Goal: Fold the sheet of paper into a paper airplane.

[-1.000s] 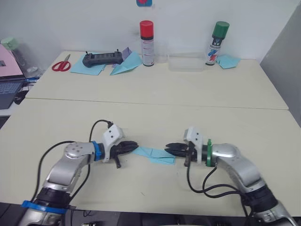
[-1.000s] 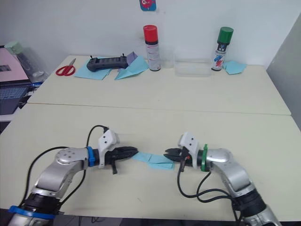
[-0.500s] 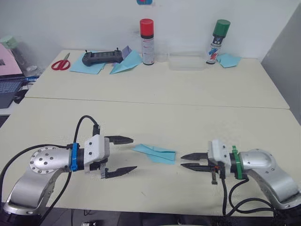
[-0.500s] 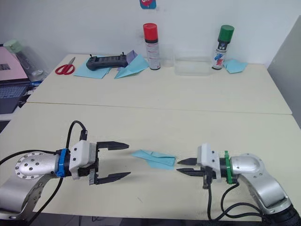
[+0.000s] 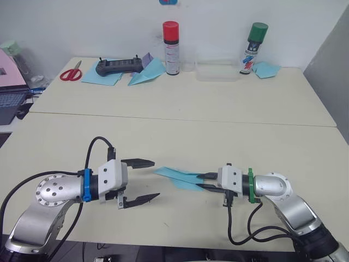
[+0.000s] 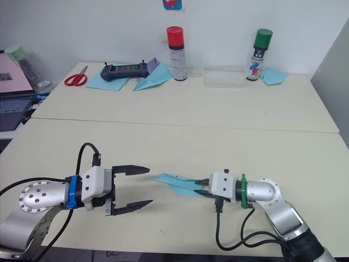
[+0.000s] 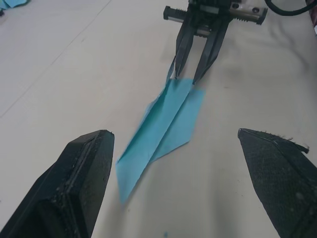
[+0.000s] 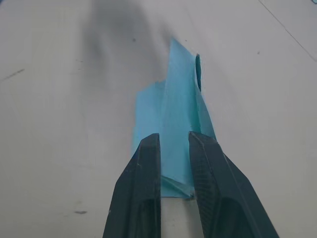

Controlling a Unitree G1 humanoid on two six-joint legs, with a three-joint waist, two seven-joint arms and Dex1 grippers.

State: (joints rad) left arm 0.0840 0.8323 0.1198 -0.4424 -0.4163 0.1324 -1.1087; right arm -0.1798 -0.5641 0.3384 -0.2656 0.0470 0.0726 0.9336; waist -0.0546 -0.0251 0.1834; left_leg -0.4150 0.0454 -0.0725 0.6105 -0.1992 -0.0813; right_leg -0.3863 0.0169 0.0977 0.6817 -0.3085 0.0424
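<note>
Paper airplane (image 5: 177, 177) lying on the near table (image 5: 218, 139), between the two grippers, pointed tip toward the left one. Right gripper (image 5: 203, 182) at its blunt back end, fingers nearly together with the centre ridge between them; pinching or just beside it, cannot tell. Left gripper (image 5: 146, 180) wide open, near the tip but not touching.

Seen from the left wrist: whole dart, ridge down the middle and a flat wing on the right side, the left side folded and standing up, with the right gripper's (image 7: 189, 74) thin fingers at the far end. Seen from the right wrist: close look at the back edge, two dark fingers (image 8: 143, 198) over the blue paper.

Far table at the back: red scissors (image 5: 71, 74), black controller (image 5: 118, 67) on blue paper, wider blue plane with a purple flap (image 5: 146, 71), red-capped spray can (image 5: 170, 48), clear box (image 5: 216, 71), green-capped spray can (image 5: 251, 48), small blue scrap (image 5: 266, 69). Laptop (image 5: 9, 90) off to the left. Nothing between the grippers and the dart.
</note>
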